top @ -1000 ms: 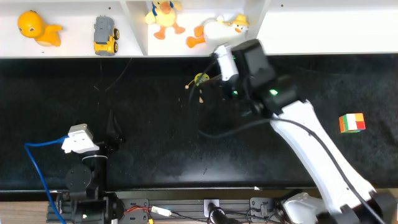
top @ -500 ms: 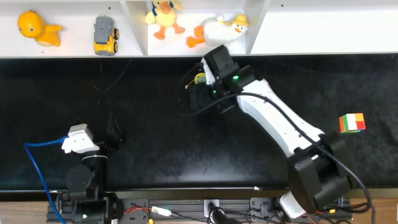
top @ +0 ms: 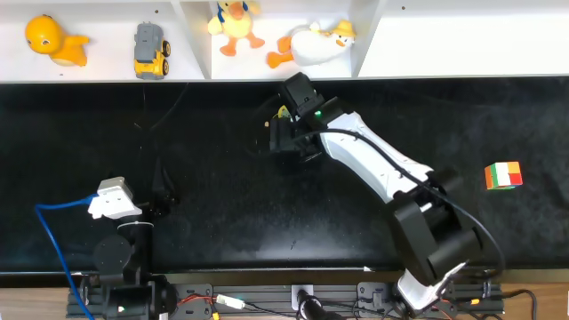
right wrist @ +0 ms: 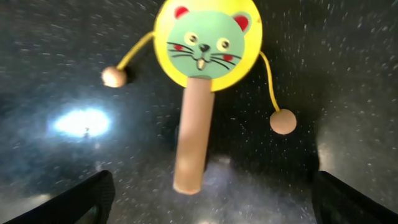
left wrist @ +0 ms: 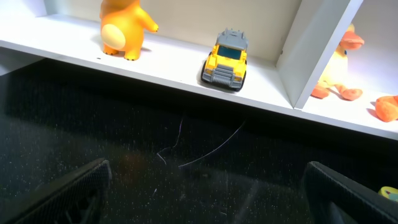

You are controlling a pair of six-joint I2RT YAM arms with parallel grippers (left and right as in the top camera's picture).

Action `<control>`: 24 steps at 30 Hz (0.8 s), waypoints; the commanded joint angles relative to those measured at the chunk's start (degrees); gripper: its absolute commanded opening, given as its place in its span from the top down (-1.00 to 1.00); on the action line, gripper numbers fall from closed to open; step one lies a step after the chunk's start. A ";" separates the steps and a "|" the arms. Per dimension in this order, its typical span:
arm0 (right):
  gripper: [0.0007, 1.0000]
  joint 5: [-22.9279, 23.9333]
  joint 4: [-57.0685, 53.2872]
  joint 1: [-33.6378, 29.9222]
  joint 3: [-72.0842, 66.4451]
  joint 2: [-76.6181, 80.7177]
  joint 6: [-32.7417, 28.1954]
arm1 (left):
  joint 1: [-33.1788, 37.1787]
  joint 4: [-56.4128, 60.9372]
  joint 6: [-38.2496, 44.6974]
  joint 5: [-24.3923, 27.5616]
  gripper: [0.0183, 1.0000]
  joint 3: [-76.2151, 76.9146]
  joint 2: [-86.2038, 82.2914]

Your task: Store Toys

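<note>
A rattle drum [right wrist: 208, 38] with a green cat face, a yellow rim, a wooden handle [right wrist: 191, 137] and two beads on strings lies flat on the black table. My right gripper [right wrist: 210, 204] hangs directly above it, open, one finger on each side of the handle's end, touching nothing. From above, the right gripper [top: 289, 140] is at mid-table just below the shelf, with the rattle [top: 284, 113] peeking out beside it. My left gripper [left wrist: 208, 198] is open and holds nothing, raised at the front left [top: 113, 199], facing the shelf.
The white shelf [top: 267, 73] along the back holds an orange toy figure, a yellow truck [top: 151, 51], a yellow plush duck [top: 236, 22] and a white plush goose [top: 316, 43]. A coloured cube [top: 503, 175] sits on the table at the right.
The right arm has come down, bringing its gripper closer to the rattle. The left arm has not moved.
</note>
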 commanded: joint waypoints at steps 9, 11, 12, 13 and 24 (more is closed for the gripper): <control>-0.56 -0.04 0.13 2.40 1.31 5.01 4.20 | 0.39 -0.20 0.85 0.57 -1.00 -0.04 -0.61; -0.46 -0.04 -0.15 2.51 1.31 5.53 4.68 | 0.39 -0.17 0.85 0.57 -1.00 -0.04 -0.61; -0.43 -0.04 -0.37 2.51 1.31 5.68 4.85 | 0.39 -0.17 0.85 0.55 -0.99 -0.04 -0.61; -0.41 -0.04 -0.72 2.51 1.31 5.79 4.98 | 0.39 -0.17 0.85 0.57 -1.00 -0.04 -0.61; 0.42 1.07 -4.07 2.51 1.31 5.92 4.94 | 0.39 -0.17 0.85 0.57 -1.00 -0.04 -0.61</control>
